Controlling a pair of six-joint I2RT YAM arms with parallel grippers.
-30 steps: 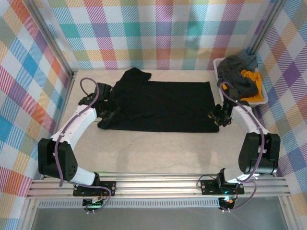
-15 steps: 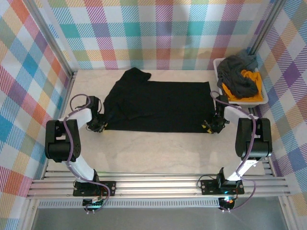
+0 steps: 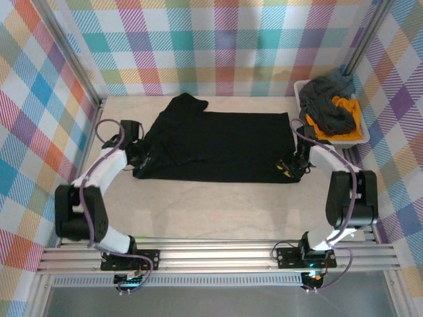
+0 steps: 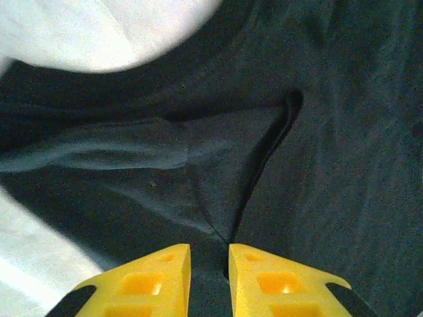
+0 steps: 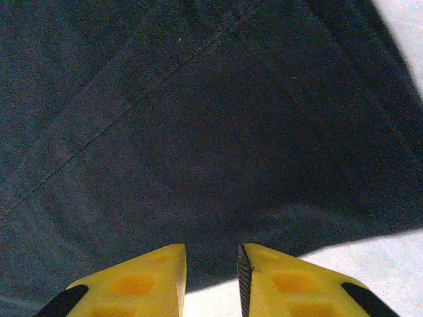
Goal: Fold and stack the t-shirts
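Left hand and right hand are working one black t-shirt lying mid-desk.
The left wrist view is showing narrow fingers over the shirt; whether there is a fabric ridge between them is too small a detail to make out from above. The right hand is sitting narrow at the near-right hem, grip unclear. Far right, one white tub is holding one grey shirt and one orange-yellow shirt.

Just above the aluminium rail, both arms sit on black bolted bases, with white rounded link shells, black joint housings and looping purple cables. Farther from that rail, the left pincer and right pincer are black. Each carries two yellow wedge fingers with shallow rectangular pockets.
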